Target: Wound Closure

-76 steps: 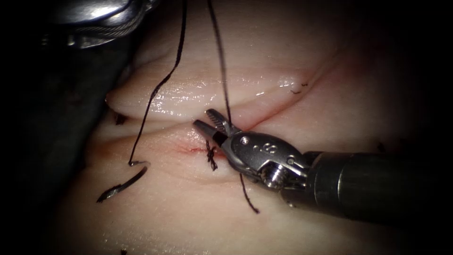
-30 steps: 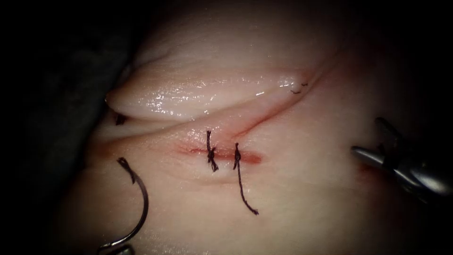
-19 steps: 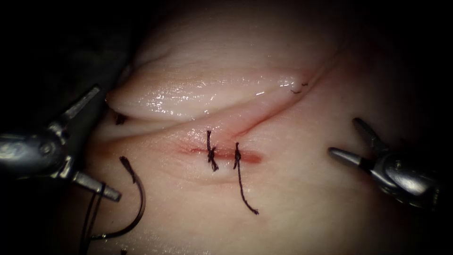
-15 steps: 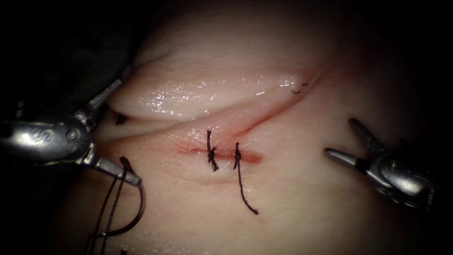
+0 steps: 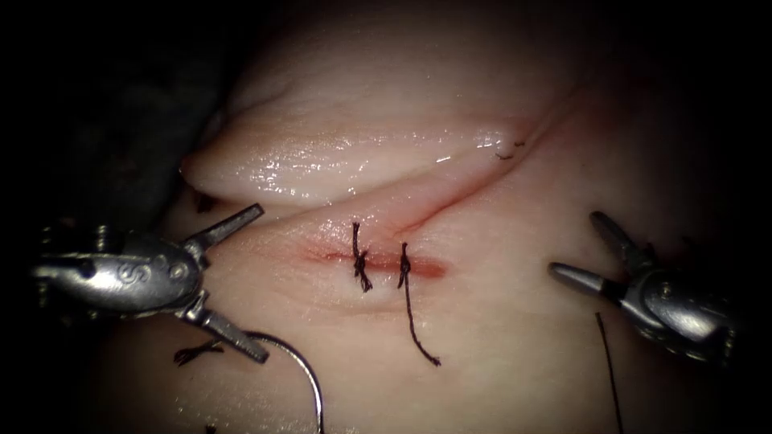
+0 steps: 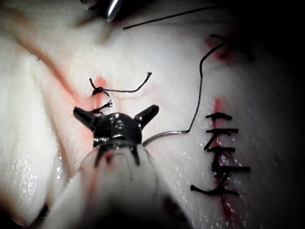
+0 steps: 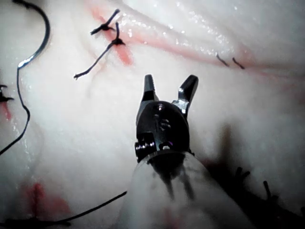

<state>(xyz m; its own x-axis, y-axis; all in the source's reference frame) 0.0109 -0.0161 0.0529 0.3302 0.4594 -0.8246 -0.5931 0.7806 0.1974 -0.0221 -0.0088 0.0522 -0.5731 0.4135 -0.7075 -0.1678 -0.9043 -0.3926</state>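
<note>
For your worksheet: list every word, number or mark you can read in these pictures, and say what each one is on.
Left tool: an engraved mark on its body, perhaps "S" or "5", too blurred to be sure.
Right tool: faint engraved marks on its body, unreadable.
Tissue, needle and thread: no text.

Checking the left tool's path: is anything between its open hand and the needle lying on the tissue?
Nothing visible. The left hand is open and holds nothing; its lower finger already lies next to the needle, which rests loose on the tissue, left of the cut. The right hand is open, empty.
</note>
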